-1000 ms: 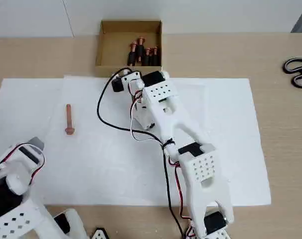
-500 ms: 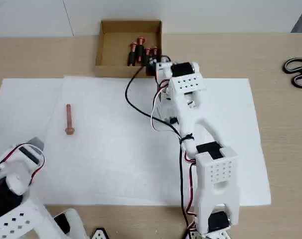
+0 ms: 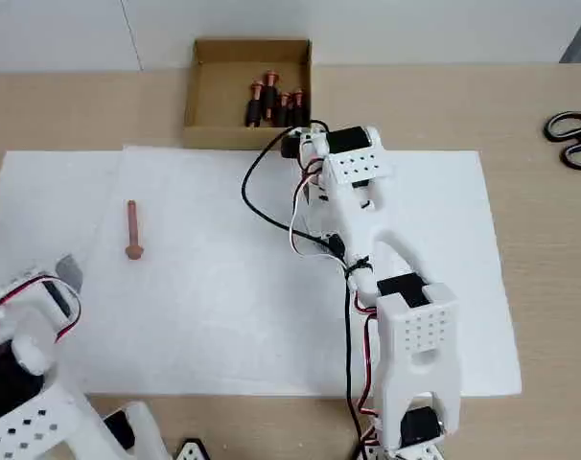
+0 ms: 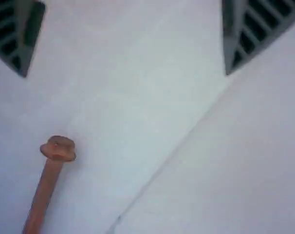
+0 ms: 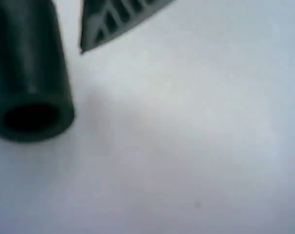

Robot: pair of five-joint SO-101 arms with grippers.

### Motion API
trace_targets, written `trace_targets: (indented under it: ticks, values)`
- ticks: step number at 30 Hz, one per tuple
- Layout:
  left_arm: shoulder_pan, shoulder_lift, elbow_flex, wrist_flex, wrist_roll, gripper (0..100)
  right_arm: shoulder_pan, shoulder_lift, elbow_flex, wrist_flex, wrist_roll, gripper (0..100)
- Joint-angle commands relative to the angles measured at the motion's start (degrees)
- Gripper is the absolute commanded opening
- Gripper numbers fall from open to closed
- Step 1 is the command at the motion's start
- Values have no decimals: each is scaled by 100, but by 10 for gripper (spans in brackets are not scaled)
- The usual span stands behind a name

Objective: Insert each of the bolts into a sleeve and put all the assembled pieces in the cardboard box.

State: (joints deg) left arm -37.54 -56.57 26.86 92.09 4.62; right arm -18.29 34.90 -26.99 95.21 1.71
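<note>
A copper bolt (image 3: 132, 230) lies alone on the white sheet (image 3: 204, 307), left of centre; its head (image 4: 58, 148) shows below my left gripper (image 4: 125, 73), which is open with nothing between its fingers. My left arm (image 3: 32, 326) sits at the front left corner. My right gripper (image 3: 295, 146) is by the front right corner of the cardboard box (image 3: 202, 96), shut on a black sleeve (image 5: 30, 97), with one finger (image 5: 113, 19) beside it. The sleeve's open bore faces the camera. Several assembled pieces (image 3: 276, 101) lie in the box.
Scissors (image 3: 573, 139) lie on the bare wood at the far right. The right arm's body (image 3: 386, 278) and its cables (image 3: 271, 192) cross the sheet's right half. Open sheet lies between the bolt and the right arm.
My right arm has swung right with the sleeve, from in front of the box's left half to its front right corner. The left arm has shifted slightly.
</note>
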Motion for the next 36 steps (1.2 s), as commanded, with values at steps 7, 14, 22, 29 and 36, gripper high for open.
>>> trace_targets:
  ticks: [7,14,22,29,36]
  values:
    - [35,0,57,-202,-185,246,31,-426,-35,-189,0,158]
    - [35,0,110,-193,-185,245,-57,66,-70,-330,167,158]
    - [35,-9,110,-185,-185,245,-40,505,-70,-462,352,134]
    - [35,-9,110,-211,-185,245,-22,514,-70,-400,580,3]
    - [466,123,-66,-167,-475,245,233,-620,-220,66,651,4]
